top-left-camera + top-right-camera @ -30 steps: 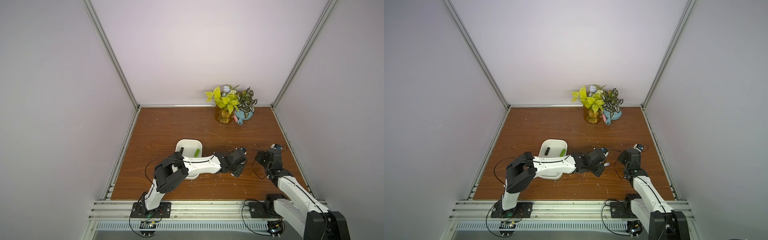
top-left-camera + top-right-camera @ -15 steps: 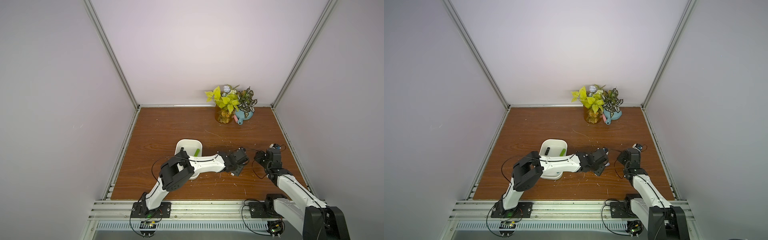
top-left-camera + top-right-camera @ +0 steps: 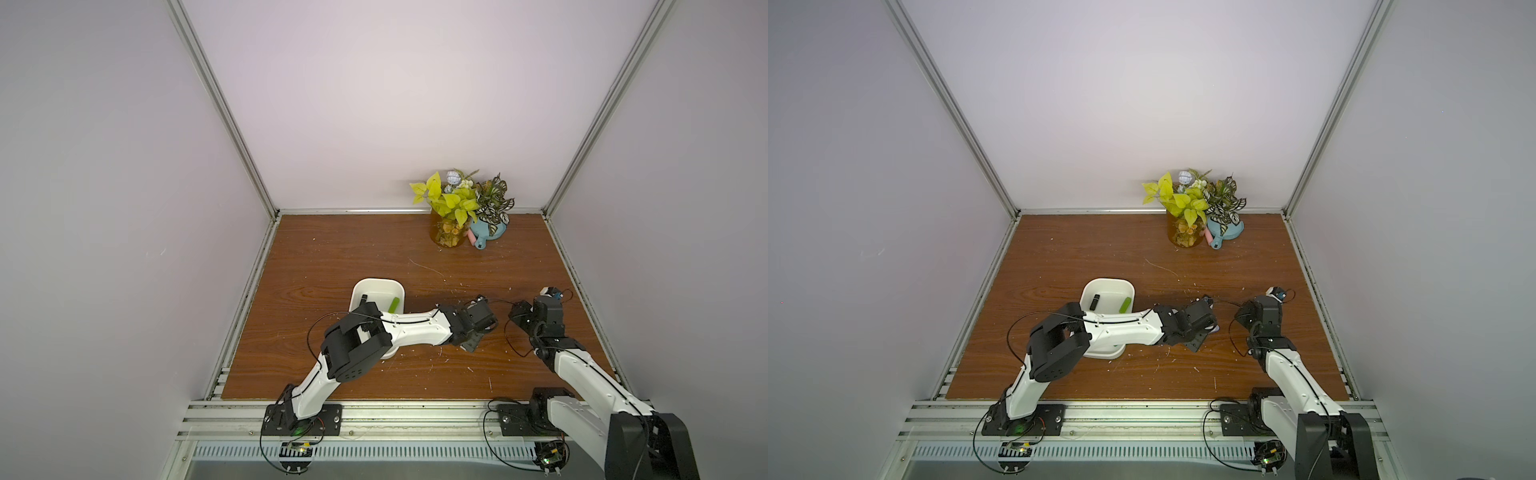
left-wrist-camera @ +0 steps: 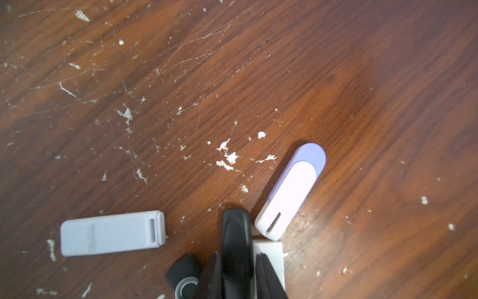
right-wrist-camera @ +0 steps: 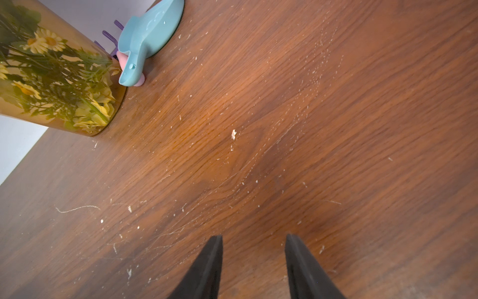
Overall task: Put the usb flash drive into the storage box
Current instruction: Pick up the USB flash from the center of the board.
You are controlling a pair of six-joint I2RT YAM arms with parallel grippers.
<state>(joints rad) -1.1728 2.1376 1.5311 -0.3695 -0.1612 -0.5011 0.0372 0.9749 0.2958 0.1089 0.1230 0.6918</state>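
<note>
In the left wrist view my left gripper is shut on a black usb flash drive that stands up between its jaws, just above the wood. In both top views this gripper hangs low over the table, to the right of the storage box. The box is a shallow white tray holding a black drive and a green one. My right gripper is open over bare wood with nothing between its fingers.
Around the left gripper lie a white flash drive, a white and lilac one, a black swivel drive and a white block. An amber vase of flowers and a blue pot stand at the back.
The left arm's elbow has lifted and swung to the right while its gripper stayed over the same spot and closed a little. The right arm has barely moved.
</note>
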